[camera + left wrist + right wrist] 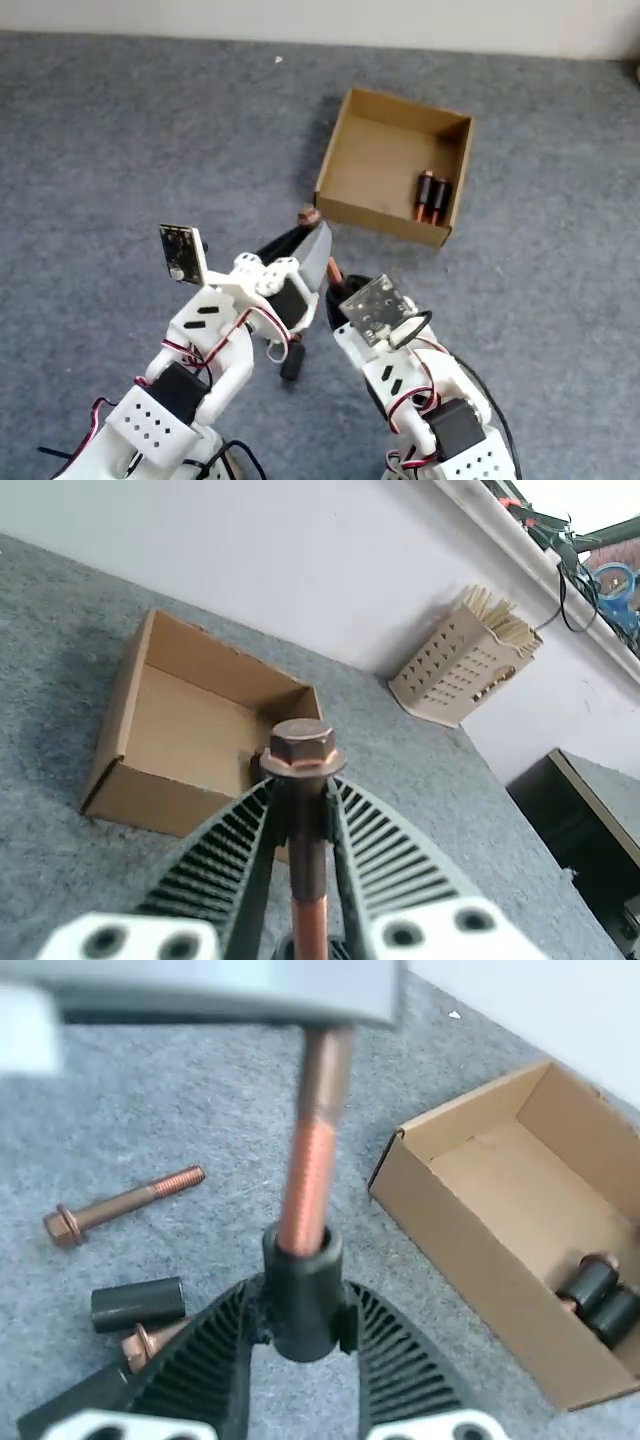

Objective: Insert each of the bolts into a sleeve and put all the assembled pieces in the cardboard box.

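A grey carpeted desk (100,120) runs back to a white wall. The left fingers (268,800) are shut on a copper bolt (303,755), gripping its shank just under the head. Its threaded end sits in the mouth of a black sleeve (302,1280), which the right fingers (250,1305) clamp from both sides. Two loose bolts (120,1203) and two spare sleeves (138,1303) lie on the desk near the arms. Farther right, the box (370,215) holds two assembled pieces (432,198) against its right wall.
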Robot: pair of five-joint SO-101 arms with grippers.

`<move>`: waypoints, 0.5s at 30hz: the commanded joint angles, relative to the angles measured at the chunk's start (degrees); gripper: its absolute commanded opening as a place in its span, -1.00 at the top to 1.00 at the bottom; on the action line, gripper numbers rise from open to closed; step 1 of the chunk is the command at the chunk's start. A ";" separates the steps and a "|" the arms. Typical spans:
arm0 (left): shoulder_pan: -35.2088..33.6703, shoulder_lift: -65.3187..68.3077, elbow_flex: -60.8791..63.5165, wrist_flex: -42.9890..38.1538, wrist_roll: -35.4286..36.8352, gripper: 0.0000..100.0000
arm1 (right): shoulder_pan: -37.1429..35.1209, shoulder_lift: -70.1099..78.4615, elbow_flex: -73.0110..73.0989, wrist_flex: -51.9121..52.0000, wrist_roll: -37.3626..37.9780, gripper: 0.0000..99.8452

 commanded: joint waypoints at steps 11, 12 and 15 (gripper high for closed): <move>2.51 -0.66 2.86 -0.79 -5.63 0.99 | -0.75 -0.75 -2.77 -0.48 1.76 0.99; 2.51 -0.66 2.86 -0.79 -6.33 0.99 | -0.75 -0.75 -2.77 -0.48 1.67 0.99; 2.51 -0.66 2.77 -0.88 -6.95 0.99 | -0.75 -0.75 -2.77 -0.48 1.67 0.99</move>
